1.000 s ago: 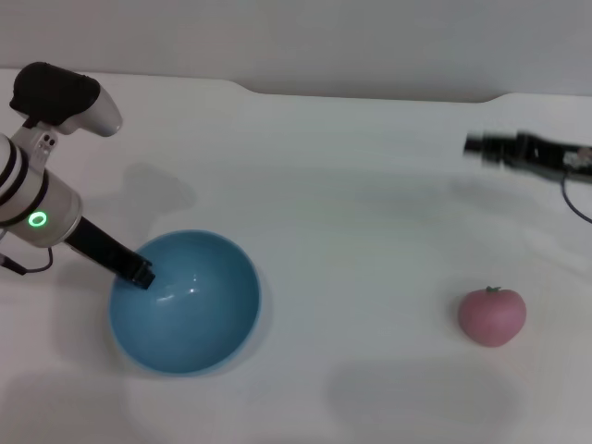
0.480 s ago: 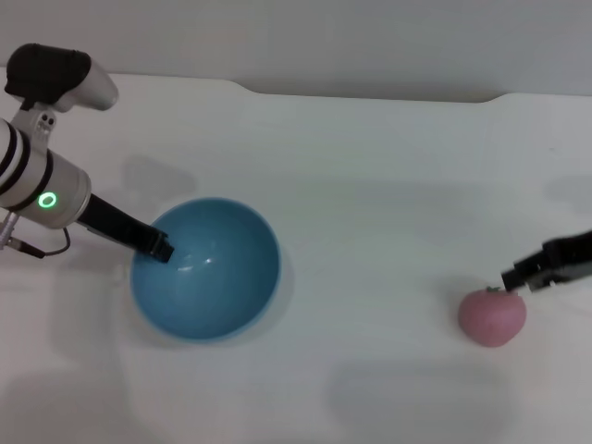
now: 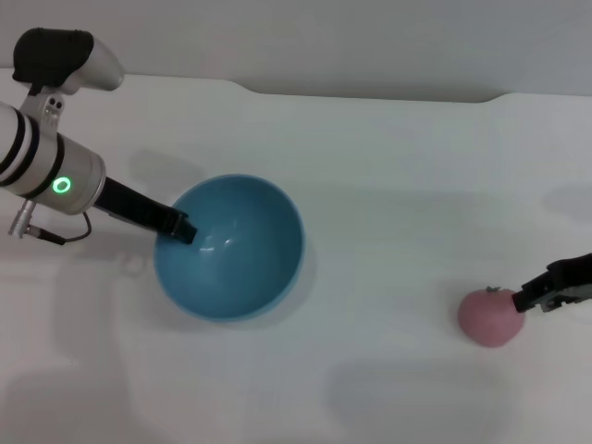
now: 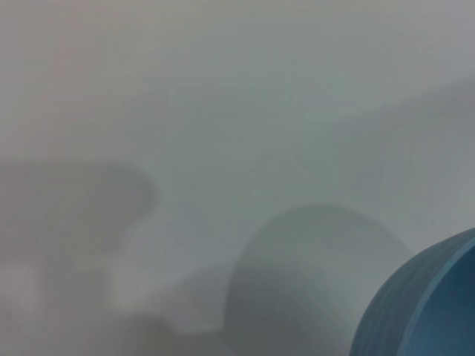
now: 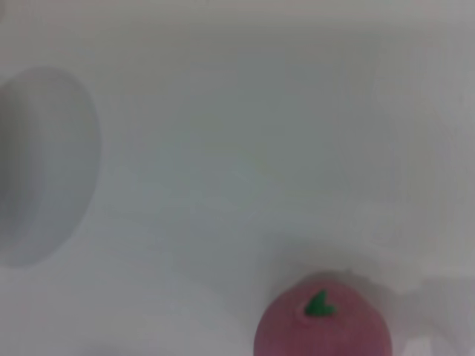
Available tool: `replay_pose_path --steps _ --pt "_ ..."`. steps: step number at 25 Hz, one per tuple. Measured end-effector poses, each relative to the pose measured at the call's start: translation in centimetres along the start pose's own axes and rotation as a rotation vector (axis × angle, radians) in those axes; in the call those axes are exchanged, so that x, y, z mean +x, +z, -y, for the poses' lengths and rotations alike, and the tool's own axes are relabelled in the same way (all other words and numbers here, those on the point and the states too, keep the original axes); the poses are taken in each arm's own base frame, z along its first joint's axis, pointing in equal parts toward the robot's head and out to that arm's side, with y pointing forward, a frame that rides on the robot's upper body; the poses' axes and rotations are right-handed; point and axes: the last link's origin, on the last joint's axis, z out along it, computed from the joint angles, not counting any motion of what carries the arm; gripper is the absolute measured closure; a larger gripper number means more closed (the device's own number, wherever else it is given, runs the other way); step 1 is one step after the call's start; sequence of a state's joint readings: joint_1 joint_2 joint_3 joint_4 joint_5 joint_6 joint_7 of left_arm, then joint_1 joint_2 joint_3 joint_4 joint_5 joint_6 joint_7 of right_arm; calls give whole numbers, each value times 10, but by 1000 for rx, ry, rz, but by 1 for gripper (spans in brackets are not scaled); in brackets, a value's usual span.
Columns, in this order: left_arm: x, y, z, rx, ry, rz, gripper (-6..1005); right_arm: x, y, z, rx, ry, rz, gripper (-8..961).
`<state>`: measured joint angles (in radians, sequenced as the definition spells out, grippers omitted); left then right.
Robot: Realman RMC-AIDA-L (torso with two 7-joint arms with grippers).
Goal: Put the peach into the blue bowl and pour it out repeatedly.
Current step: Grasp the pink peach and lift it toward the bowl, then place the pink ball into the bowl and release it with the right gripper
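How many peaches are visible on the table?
1. The peach lies on the table's right side, far from the blue bowl, with the right gripper beside it.

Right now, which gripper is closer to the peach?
Right. The right gripper is right beside the peach, at its stem side; the left gripper is far across the table at the blue bowl's rim.

The empty light-blue bowl (image 3: pixel 229 248) sits upright, well apart from the pinkish-red peach (image 3: pixel 490 316), stem up.
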<state>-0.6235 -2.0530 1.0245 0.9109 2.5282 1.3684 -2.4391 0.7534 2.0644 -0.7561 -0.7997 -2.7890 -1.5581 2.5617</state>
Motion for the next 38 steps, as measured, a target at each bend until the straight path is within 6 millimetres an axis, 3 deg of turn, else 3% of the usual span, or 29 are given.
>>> replay_pose_path --steps 11,20,23,31,35,38 --pt "5 -1 -2 -17 -15 -27 1000 -11 39 -13 41 -66 -18 517" --pt "6 -1 -4 -33 -28 -37 1001 -12 46 -18 57 -163 -26 532" --pt "7 0 -6 -38 -32 -38 1001 -13 46 -23 -2 -191 13 656" --pt "8 0 -8 -42 -75 -34 1001 -10 30 -14 -46 -190 112 903" --pt "10 0 -10 -45 -73 -29 1000 -12 9 -15 -114 -206 207 907" --pt "13 3 -14 -50 -63 -17 1000 -19 -15 -30 -236 -282 315 909"
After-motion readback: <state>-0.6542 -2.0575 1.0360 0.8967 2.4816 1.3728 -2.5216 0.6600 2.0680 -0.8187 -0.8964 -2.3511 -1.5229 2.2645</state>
